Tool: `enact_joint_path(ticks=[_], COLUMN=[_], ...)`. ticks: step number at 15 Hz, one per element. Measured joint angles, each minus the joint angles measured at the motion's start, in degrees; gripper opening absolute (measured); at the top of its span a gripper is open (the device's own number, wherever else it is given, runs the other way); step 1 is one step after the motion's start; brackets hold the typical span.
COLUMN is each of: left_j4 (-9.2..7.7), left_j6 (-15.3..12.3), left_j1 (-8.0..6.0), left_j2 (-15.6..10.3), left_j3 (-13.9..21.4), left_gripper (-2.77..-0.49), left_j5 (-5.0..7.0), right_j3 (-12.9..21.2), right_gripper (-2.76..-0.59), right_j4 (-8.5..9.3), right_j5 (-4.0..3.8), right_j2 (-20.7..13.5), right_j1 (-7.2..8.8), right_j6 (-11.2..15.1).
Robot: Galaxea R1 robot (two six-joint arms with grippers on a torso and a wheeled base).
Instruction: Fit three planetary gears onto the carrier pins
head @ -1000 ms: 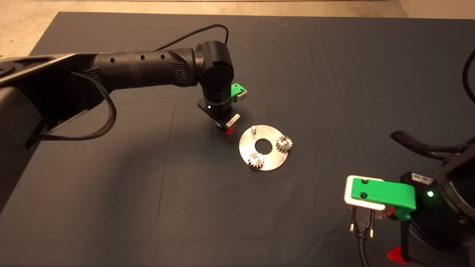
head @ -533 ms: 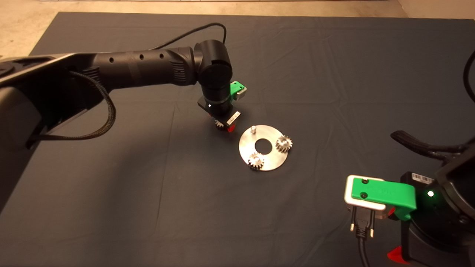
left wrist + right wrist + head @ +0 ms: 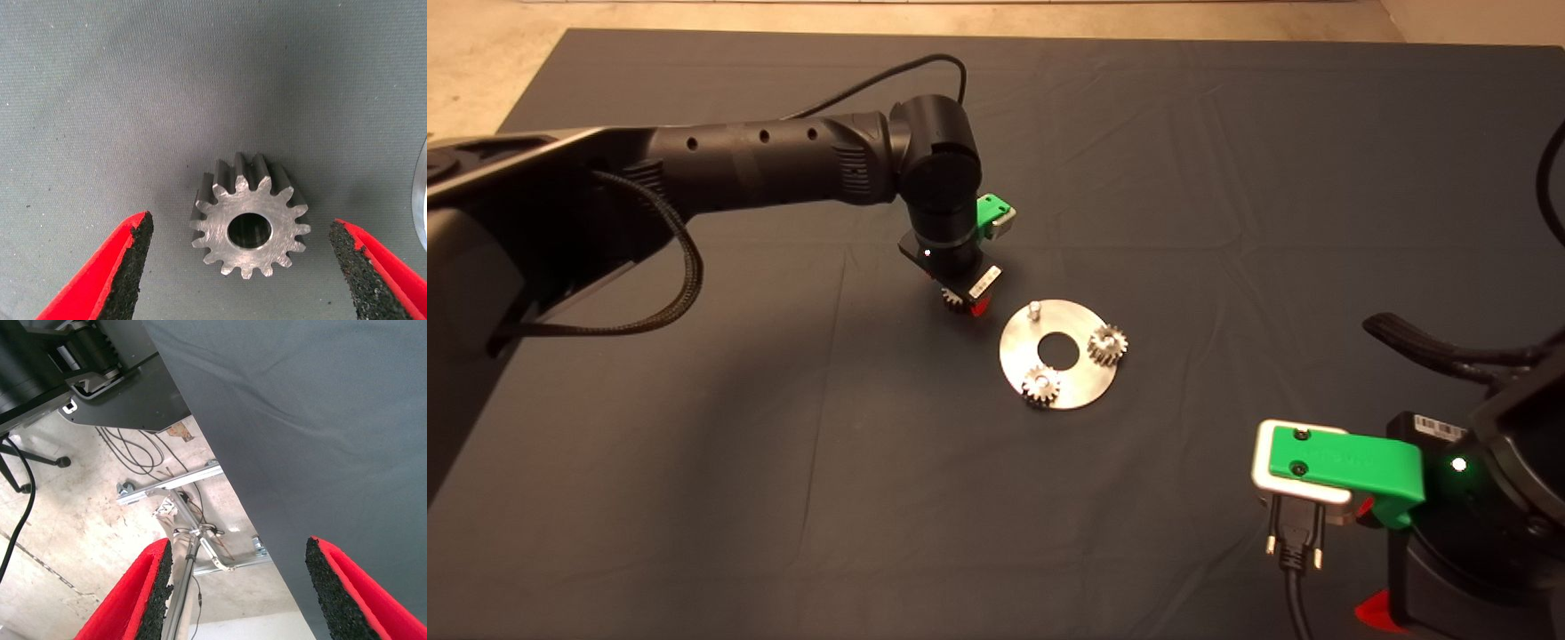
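Two small silvery toothed gears [image 3: 1074, 364] sit pinned on the flat round silver disc [image 3: 1080, 382] at frame centre; the left gripper [image 3: 243, 267], fingers spread, straddles the third gear [image 3: 249, 225] on the mat.

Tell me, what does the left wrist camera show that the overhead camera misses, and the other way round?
Only the left wrist view shows the open fingers straddling the loose gear, without touching it.

Only the head view shows the disc's bare pin, two gears already seated, and the right gripper parked at the lower right.

Both show the loose gear on the dark mat under the left gripper.
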Motion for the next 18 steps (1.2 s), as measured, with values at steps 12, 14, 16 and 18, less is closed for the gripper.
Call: enact_joint_path(ticks=[12,14,16,18], left_j4=[0.0,0.0,-0.05,-0.05], left_j6=[0.0,0.0,0.0,0.0], left_j1=[0.05,0.05,0.06,0.06], left_j2=[-0.1,-0.3,-0.5,-0.4], left_j3=[0.0,0.0,0.0,0.0], left_gripper=[-1.75,-1.91,-1.99,-2.04], left_j5=[-0.18,-0.19,-0.23,-0.22], right_j3=[0.0,0.0,0.0,0.0], right_gripper=[-1.89,-1.89,-1.89,-1.89], right_j4=[0.0,0.0,0.0,0.0], right_j5=[-0.02,-0.02,-0.02,-0.02], right_j2=[0.0,0.0,0.0,0.0], right_j1=[0.01,0.01,0.01,0.01], right_j6=[0.0,0.0,0.0,0.0])
